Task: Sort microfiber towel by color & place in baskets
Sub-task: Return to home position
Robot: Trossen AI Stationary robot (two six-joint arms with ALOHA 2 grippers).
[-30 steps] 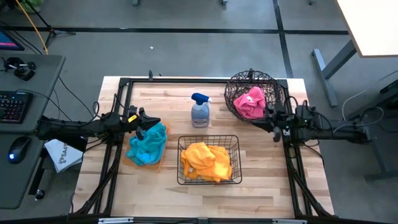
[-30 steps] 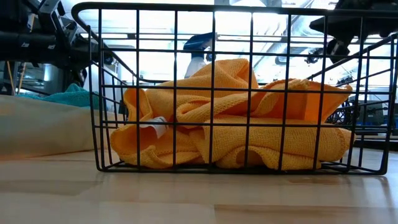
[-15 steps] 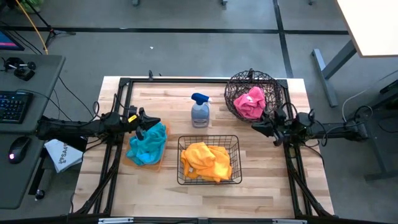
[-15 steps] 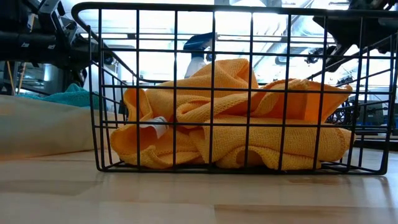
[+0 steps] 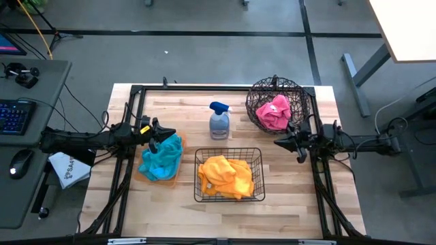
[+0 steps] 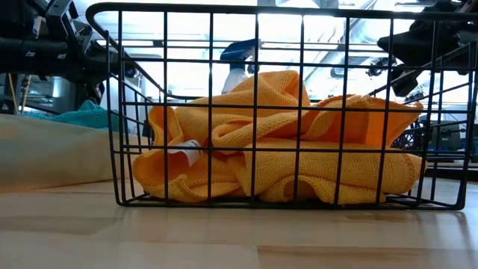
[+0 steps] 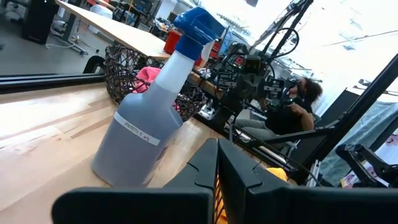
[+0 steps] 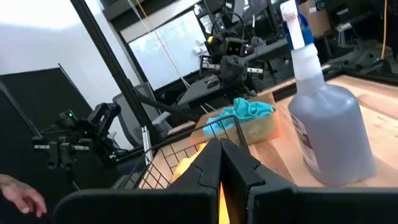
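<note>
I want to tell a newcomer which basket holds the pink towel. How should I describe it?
On the wooden table, seen from above, look right of the spray bottle. The round wire basket stands there; it alone is round and holds a pink towel.

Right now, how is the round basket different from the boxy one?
The round basket has curved, tangled-looking wire walls, while the rectangular basket has straight bars in a grid. The round basket holds a pink towel, and the rectangular basket holds orange towels. The round basket sits at a corner of the table, and the rectangular basket sits near its middle. Both are made of dark wire.
</note>
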